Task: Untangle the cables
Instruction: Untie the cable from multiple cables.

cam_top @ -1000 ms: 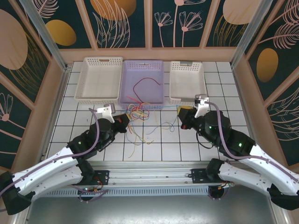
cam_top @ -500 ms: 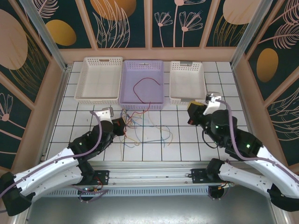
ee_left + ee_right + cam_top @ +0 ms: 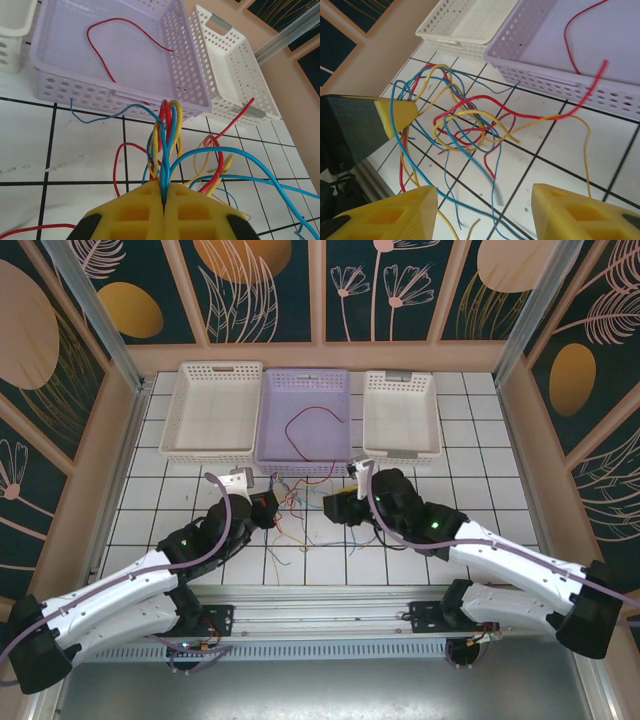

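The cables [image 3: 293,510] sit as a loose knot of red, blue and yellow-tan strands on the tabletop [image 3: 150,490], just in front of the lilac basket [image 3: 300,390]. One red cable [image 3: 315,418] already lies alone inside that basket, so I take it as the drop-off for freed strands. The white baskets [image 3: 212,410] stand on either side of it. My left tool [image 3: 164,192] is clamped tight on a bunch of the strands. In its wrist view they rise from the closed fingers as a narrow twisted column of red, yellow and blue, then fan out over the tiles. I judge this grip to be an anchor: with one side of the knot pinned, a pull from the other side should draw a strand out rather than drag the whole heap. My right tool [image 3: 480,212] faces it from across the knot with its jaws spread wide and nothing between them, the tangle lying between the two tools. The next move, I think, calls for picking a single strand with a free end, perhaps the red one that reaches out toward the baskets. The risk is closing on two or three crossed strands at once and tightening the loops near the anchor.
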Controlling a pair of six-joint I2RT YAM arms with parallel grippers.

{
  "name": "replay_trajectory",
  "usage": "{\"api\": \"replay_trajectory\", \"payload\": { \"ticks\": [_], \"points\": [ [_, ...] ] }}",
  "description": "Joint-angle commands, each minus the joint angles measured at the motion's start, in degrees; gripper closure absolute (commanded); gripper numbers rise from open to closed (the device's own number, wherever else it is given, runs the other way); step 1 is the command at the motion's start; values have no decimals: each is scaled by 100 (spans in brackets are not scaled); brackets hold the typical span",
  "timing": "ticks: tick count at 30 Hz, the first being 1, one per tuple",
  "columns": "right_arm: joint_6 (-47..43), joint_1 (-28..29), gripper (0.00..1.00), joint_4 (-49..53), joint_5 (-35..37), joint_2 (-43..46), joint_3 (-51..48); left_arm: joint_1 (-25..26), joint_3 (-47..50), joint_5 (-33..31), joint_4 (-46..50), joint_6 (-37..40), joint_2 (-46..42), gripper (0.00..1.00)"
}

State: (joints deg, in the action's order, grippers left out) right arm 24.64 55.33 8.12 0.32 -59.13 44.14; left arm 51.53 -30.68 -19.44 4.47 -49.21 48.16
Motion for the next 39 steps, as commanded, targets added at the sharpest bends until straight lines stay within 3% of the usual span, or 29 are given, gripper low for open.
{"api": "replay_trajectory", "payload": {
  "ticks": [1,10,26,33,36,39],
  "points": [
    [-191,-27,47,-656,-229,-340,31,-15,38,110,-314,-97,-21,100],
    [-231,-96,47,-1168,176,-861,-162,-20,138,287,-475,-66,-69,100],
    [-425,-216,52,-2002,-175,-1736,-145,-11,107,409,-579,-124,-139,100],
    [-406,-216,85,-1919,27,-1871,-46,-14,125,380,-453,-138,-288,100],
    [-366,-224,98,-1584,539,-1725,-74,-13,140,333,-336,-111,-365,100],
    [-227,-370,100,-1190,961,-1427,-204,-18,141,209,-148,-97,-430,100]
  ]
}}
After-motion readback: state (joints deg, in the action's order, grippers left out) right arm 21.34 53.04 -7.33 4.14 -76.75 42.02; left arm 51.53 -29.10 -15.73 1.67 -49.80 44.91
